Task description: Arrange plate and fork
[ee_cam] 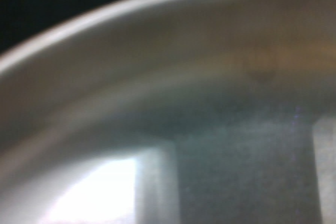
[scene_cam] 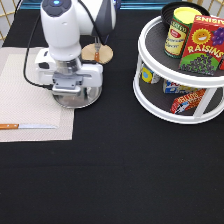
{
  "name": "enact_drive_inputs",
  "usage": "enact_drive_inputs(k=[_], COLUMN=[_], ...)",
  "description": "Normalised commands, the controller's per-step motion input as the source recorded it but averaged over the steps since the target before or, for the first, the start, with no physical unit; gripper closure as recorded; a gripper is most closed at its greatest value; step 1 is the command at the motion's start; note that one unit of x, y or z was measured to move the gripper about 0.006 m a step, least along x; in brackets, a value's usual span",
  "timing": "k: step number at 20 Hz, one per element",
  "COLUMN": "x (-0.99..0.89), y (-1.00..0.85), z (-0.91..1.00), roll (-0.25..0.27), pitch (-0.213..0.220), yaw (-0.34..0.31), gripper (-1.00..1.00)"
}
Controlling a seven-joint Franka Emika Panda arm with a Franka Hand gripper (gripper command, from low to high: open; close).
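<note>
The silver plate [scene_cam: 86, 100] lies at the right edge of the beige placemat [scene_cam: 25, 95], partly over the black table. My gripper [scene_cam: 75, 93] is lowered straight onto it, and the hand covers most of the plate. In the wrist view the plate's shiny inner surface [ee_cam: 165, 150] fills the picture from very close, with its rim curving past. The fork [scene_cam: 96, 49] rests on the small wooden disc [scene_cam: 104, 56] just toward the exterior view's top right of the plate, partly behind the arm.
A wooden-handled knife [scene_cam: 27, 126] lies near the placemat's bottom edge. A white two-tier turntable [scene_cam: 150, 100] stands at the exterior view's right, holding a can [scene_cam: 176, 32], a raisins box [scene_cam: 202, 45] and small packets below.
</note>
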Motion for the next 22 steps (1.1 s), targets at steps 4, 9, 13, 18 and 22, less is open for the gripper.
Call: enact_drive_inputs(k=[4, 9, 13, 18, 22], x=[0.22, 0.22, 0.19, 0.08, -0.07], y=[-0.99, -1.0, -1.0, -1.0, -0.99], z=[0.0, 0.0, 0.0, -0.03, -0.1], roll=[0.104, 0.078, 0.051, 0.077, 0.115], pitch=[0.042, 0.036, 0.006, 0.0, 0.0], yaw=[0.022, 0.007, 0.0, 0.0, 0.0], gripper=[-1.0, -1.0, -1.0, -1.0, -1.0])
